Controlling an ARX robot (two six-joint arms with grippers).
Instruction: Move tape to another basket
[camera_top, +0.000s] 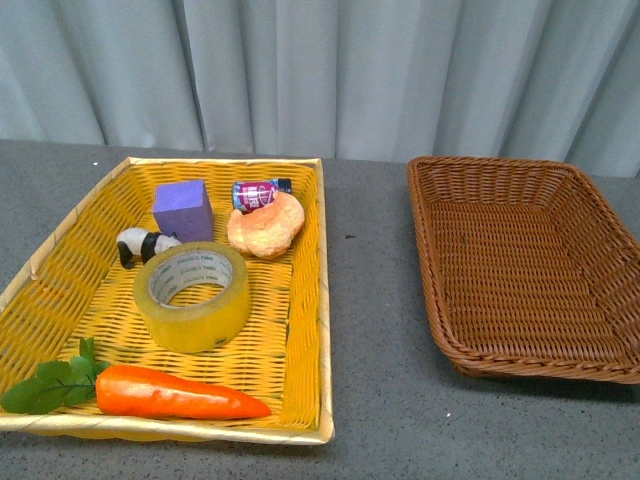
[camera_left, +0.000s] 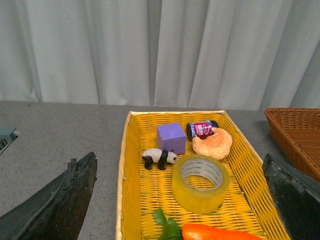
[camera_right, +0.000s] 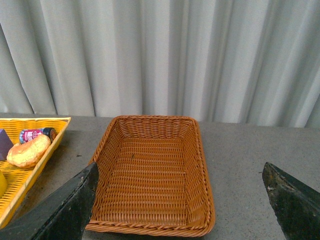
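Tape (camera_top: 192, 296) lies flat in our yellow tray (camera_top: 305, 290), between carrot (camera_top: 180, 393) and panda toy (camera_top: 143, 244). Brown basket (camera_top: 520, 260) stands apart to the right. We see left gripper (camera_left: 177, 162) and right gripper (camera_right: 180, 167) spread wide.

Yellow tray (camera_top: 70, 300) holds purple block (camera_top: 183, 210), panda (camera_top: 143, 245), bun (camera_top: 266, 226), can (camera_top: 258, 193) and carrot (camera_top: 180, 394).

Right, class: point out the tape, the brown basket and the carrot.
tape (camera_top: 195, 325), front view, its yellowish outer wall
brown basket (camera_top: 515, 270), front view, its bare woven floor
carrot (camera_top: 180, 395), front view, middle of its orange body
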